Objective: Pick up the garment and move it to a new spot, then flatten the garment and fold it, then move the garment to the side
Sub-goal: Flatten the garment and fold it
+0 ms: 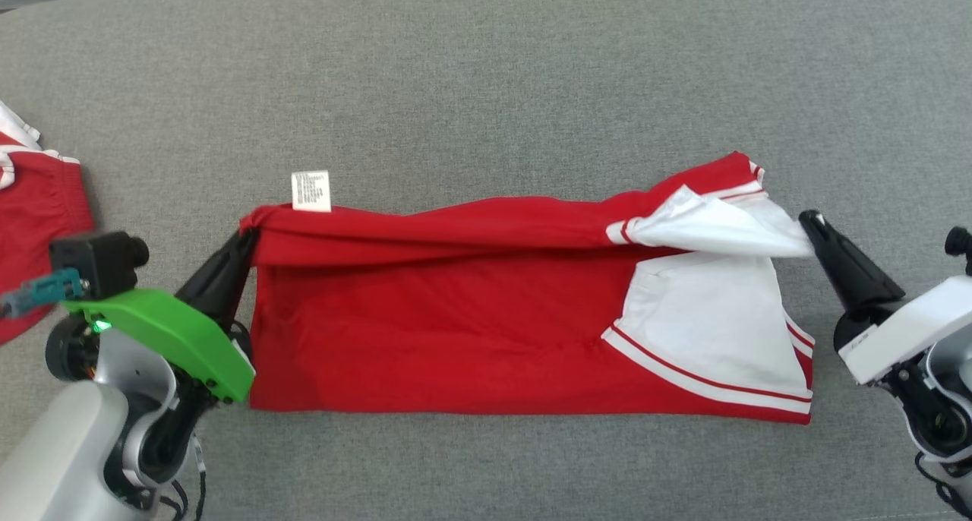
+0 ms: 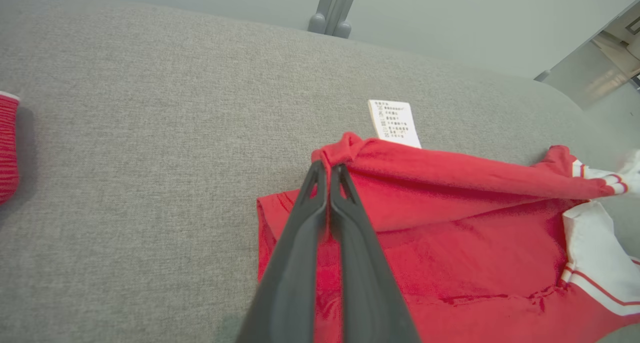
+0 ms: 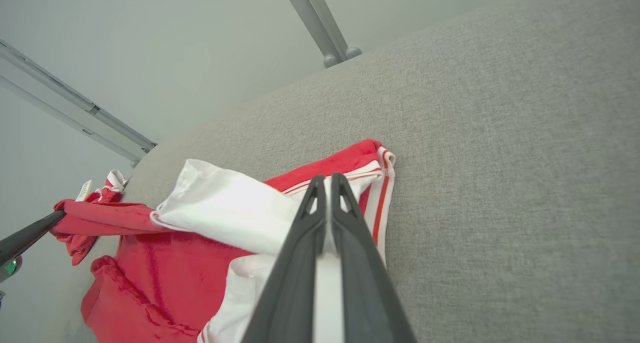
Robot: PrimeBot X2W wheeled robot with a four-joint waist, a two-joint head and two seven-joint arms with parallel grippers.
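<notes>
with left gripper (image 1: 247, 236) and right gripper (image 1: 809, 219) pinched onto ends of the garment (image 1: 456, 316), risked a crooked fold from uneven pulling.

You had open grey cushion (image 1: 486, 65) all along the far side of the red-and-white garment (image 1: 471, 339), and a narrower bare strip along its near edge. The left gripper (image 1: 247, 236) and the right gripper (image 1: 809, 218) blocked its two ends, each pinched on cloth. A second red garment (image 1: 30, 225) lay at your far left, just beside the left wrist. Grey frame legs (image 2: 332, 13) stood past the cushion's far edge.
</notes>
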